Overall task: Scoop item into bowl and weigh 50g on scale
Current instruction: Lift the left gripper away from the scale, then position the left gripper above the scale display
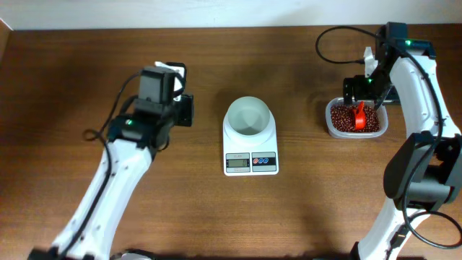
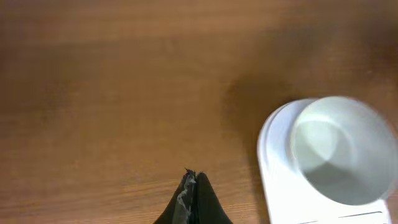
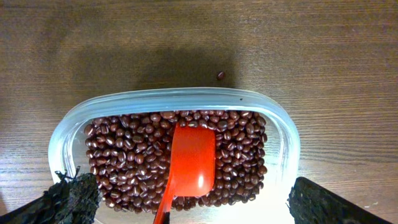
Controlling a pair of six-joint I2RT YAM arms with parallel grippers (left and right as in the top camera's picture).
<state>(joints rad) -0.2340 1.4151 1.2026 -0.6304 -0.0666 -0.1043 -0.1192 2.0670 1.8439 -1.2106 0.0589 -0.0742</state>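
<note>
Many small dark reddish-brown beans, loose, light and prone to rolling, fill the clear plastic tub under the wide-spread right gripper. Judged best moved by the handle of the stiff red plastic scoop, lying between its jaws. Idle left gripper pinched closed, empty.

Empty white bowl sits on the scale; reddish-brown beans fill a tub.

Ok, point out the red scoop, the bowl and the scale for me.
red scoop [image 3: 194,163]: right wrist view, middle of its cup.
bowl [image 1: 247,118]: overhead view, on its bare inner floor.
scale [image 1: 237,162]: overhead view, on its grey display.
</note>
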